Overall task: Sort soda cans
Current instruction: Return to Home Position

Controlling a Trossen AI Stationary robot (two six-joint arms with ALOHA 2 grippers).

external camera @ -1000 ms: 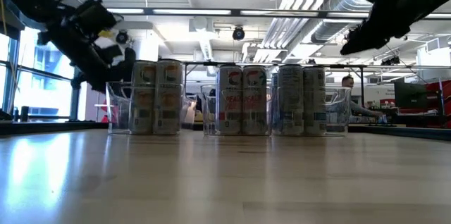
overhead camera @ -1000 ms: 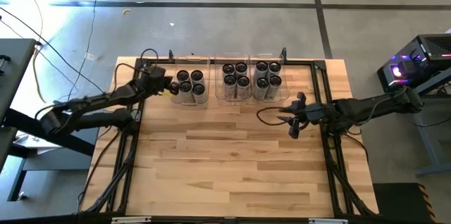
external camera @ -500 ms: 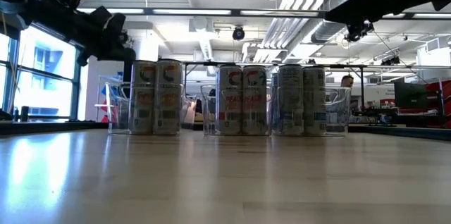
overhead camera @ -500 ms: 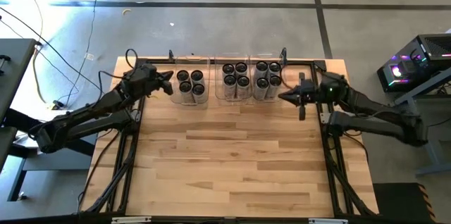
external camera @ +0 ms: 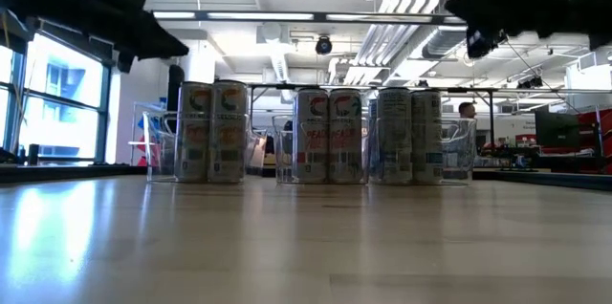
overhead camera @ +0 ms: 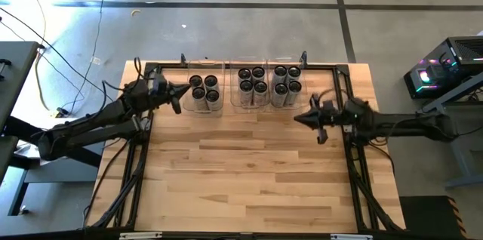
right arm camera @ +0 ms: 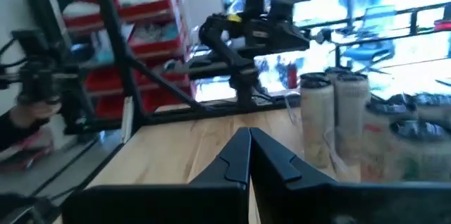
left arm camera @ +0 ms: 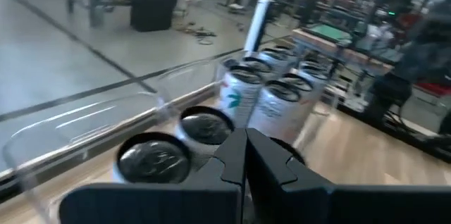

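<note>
Against half a second earlier, the wooden table (overhead camera: 249, 180) and its row of clear bins (overhead camera: 228, 74) are unchanged. The right gripper (overhead camera: 299, 118) has risen and closed near the row's right end. The left gripper (overhead camera: 177, 98) has risen beside the row's left end. Both grippers have their fingers pressed together and hold nothing. The twelve soda cans (overhead camera: 251, 83) stand upright as before, four to each bin. The black frame rail (overhead camera: 143, 157) runs past both ends of the row. A person (external camera: 467, 111) shows in the room behind its right end.
</note>
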